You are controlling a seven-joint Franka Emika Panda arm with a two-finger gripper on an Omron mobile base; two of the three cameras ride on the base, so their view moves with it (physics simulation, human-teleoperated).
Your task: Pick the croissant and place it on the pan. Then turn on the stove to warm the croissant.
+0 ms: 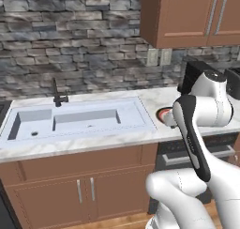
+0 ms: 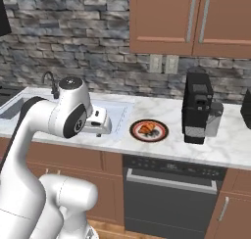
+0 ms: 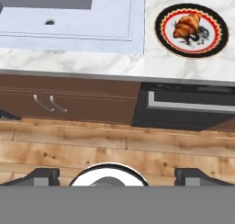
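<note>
The gripper [image 3: 117, 175] is hanging above the wooden floor [image 3: 69, 149] in front of the cabinets [image 3: 69, 97], its two dark fingertips [image 3: 41, 176] standing wide apart with nothing between them; in the hand view the croissant [image 3: 187, 25] is lying ahead of the gripper and off to the right, on a red-rimmed plate [image 3: 215, 46] that is sitting on the marble counter [image 3: 92, 62]; the sink [image 3: 82, 25] is lying ahead and to the left, beside the plate; a dishwasher front [image 3: 183, 108] is showing below the plate; in the right base view the croissant [image 2: 145, 129] is resting on the plate [image 2: 162, 135] beyond the hand, near a black coffee machine [image 2: 197, 106].
</note>
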